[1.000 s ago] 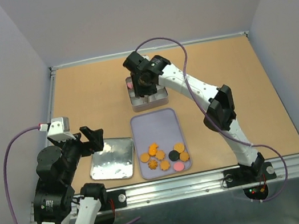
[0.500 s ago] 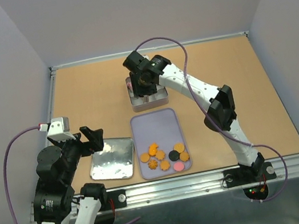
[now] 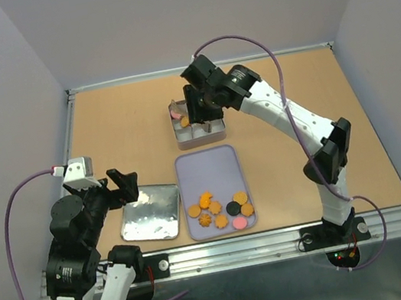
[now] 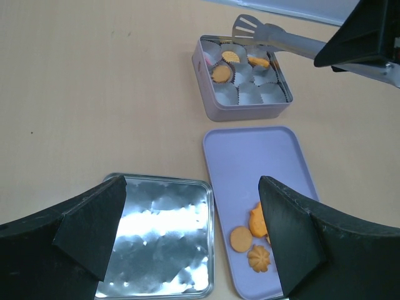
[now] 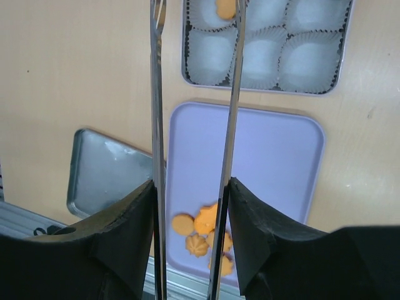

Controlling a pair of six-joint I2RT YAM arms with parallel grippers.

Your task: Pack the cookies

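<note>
Currently the right gripper (image 5: 190, 182) is clamped on a pair of metal tongs (image 4: 281, 39), its fingers pressing the 2 blades from outside while the blades stand apart. The tongs' slotted tip hangs over the far edge of the tin (image 4: 244, 111). That tin sits mid-bench (image 3: 118, 125), toward the far edge, and is lined with white paper cups (image 4: 262, 94). Most of the cookies (image 3: 215, 208), orange ones with 1 black and 1 pink, lie bunched at the near end of the lavender tray (image 4: 250, 156), which lies just on the near side of the tin. Another 3 orange cookies and 1 pink one rest in cups at the tin's far end. A shiny lid (image 4: 156, 237) lies just left of the tray by the bench's near edge. Above it hovers the left gripper (image 4: 192, 187), jaws spread wide and holding nothing.
</note>
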